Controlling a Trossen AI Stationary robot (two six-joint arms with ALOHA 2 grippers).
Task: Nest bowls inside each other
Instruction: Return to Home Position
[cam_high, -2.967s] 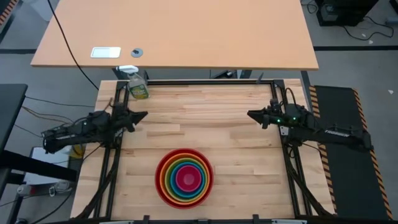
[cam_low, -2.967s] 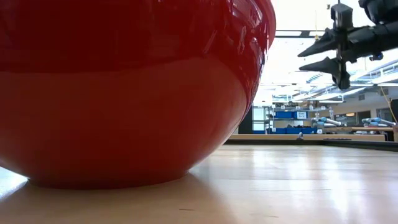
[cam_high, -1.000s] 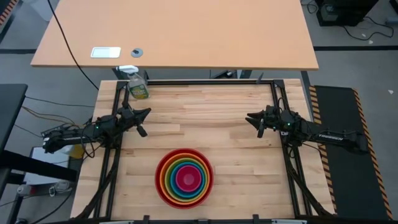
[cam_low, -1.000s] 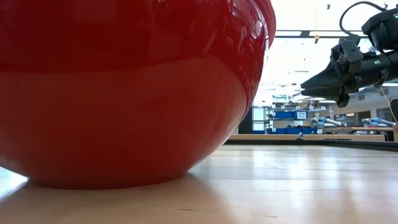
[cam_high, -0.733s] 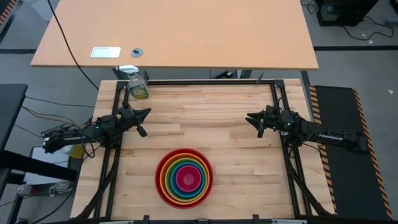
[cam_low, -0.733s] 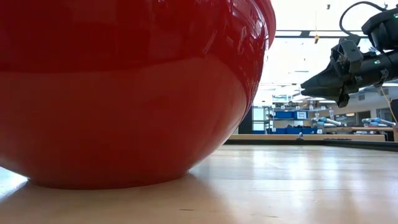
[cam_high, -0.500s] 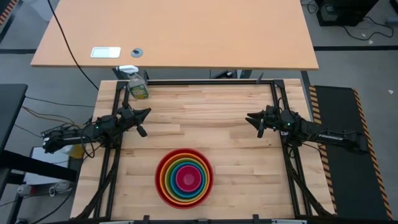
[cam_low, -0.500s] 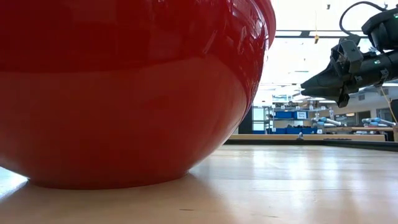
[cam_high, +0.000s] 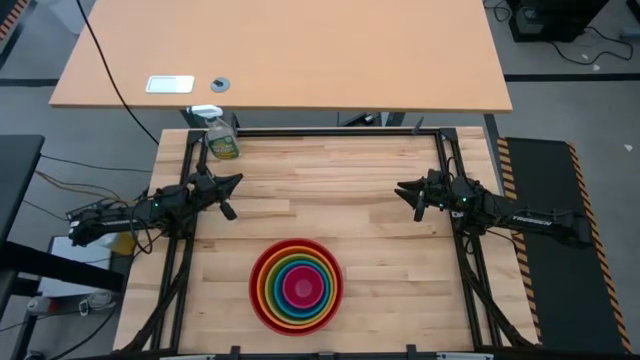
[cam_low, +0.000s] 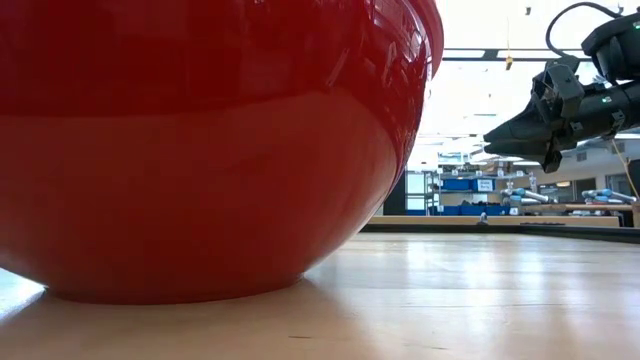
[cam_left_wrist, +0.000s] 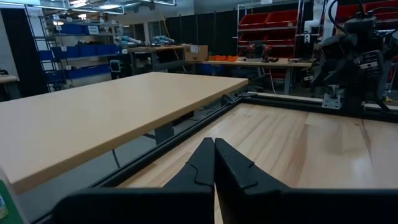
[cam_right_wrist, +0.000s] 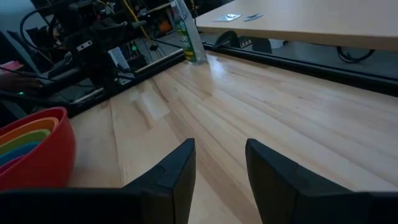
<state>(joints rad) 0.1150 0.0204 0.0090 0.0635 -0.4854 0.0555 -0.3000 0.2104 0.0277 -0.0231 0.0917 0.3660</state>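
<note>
The bowls (cam_high: 297, 285) sit nested in one stack near the table's front edge: red outermost, then orange, yellow-green and blue, with magenta pink in the middle. The red bowl (cam_low: 200, 150) rests on the wood by its base; its rim and the coloured rims inside also show in the right wrist view (cam_right_wrist: 31, 149). My left gripper (cam_high: 236, 182) is shut and hovers at the table's left side, touching nothing (cam_left_wrist: 214, 143). My right gripper (cam_high: 402, 187) is open at the right side, nothing between its fingers (cam_right_wrist: 219, 146), and hangs above the wood (cam_low: 490, 138).
A green spray bottle (cam_high: 222, 140) stands at the table's far left corner (cam_right_wrist: 183, 31). Black frame rails (cam_high: 330, 132) run along the table's edges. A tan desk (cam_high: 280, 50) lies beyond the far edge. Bare wood lies between the two grippers and the bowls.
</note>
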